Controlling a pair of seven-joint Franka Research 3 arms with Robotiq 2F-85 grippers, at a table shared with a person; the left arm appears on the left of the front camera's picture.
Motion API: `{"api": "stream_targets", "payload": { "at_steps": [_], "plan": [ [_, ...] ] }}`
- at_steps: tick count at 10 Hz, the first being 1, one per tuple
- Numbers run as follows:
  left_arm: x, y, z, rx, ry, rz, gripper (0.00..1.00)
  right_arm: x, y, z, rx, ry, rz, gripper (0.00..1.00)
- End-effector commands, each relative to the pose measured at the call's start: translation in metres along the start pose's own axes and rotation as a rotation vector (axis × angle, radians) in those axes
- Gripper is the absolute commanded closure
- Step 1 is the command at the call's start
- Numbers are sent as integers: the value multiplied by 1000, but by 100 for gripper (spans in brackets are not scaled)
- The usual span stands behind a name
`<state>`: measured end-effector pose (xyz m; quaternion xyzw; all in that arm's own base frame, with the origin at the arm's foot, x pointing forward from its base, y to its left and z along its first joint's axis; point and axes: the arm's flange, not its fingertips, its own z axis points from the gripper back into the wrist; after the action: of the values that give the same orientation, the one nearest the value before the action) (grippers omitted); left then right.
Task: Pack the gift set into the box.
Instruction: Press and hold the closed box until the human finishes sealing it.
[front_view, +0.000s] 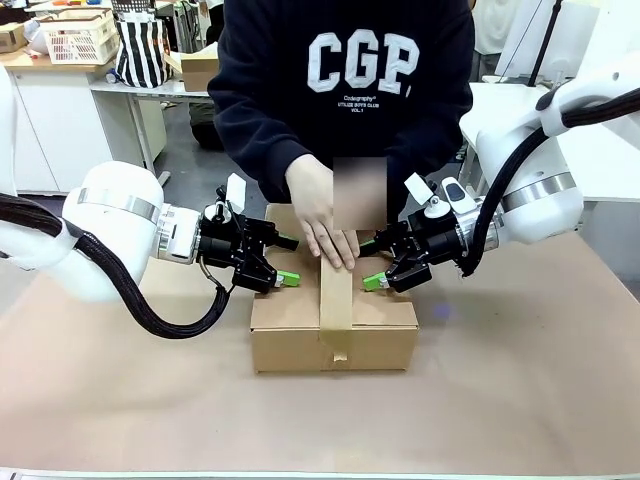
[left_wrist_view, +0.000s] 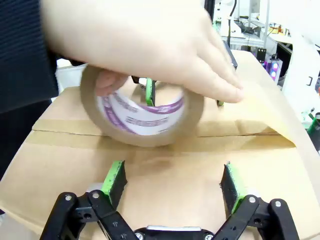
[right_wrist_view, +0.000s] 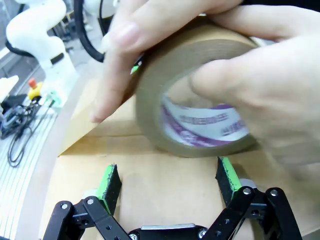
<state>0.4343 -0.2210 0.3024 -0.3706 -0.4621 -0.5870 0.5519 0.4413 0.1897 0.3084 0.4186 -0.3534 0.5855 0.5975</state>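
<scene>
Desk (front_view: 520, 400): box (front_view: 300, 335) sits mid-desk, flaps closed | person's hand (front_view: 322, 222) runs tape roll (left_wrist_view: 142, 117) along top seam | my left fingers (front_view: 283, 261) and right fingers (front_view: 372, 264) spread, flanking box top, pinching nothing | packing looks done; sealing under way.

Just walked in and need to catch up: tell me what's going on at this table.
The box is closed on the table, and a person is sealing it. Their hand runs a roll of brown tape along the top seam; a strip of tape already reaches over the near edge. The left pincer and right pincer, both open, rest on the lid at either side of the seam, apparently holding the flaps down.
</scene>
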Motion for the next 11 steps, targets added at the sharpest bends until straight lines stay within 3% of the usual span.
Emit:
{"api": "stream_targets", "payload": {
  "at_steps": [1,11],
  "plan": [
    [-2,-1,-1,-4,-1,1,0,-2,0,-1,-1,3,-4,0],
    [-2,-1,-1,-4,-1,1,0,-2,0,-1,-1,3,-4,0]
  ]
}}
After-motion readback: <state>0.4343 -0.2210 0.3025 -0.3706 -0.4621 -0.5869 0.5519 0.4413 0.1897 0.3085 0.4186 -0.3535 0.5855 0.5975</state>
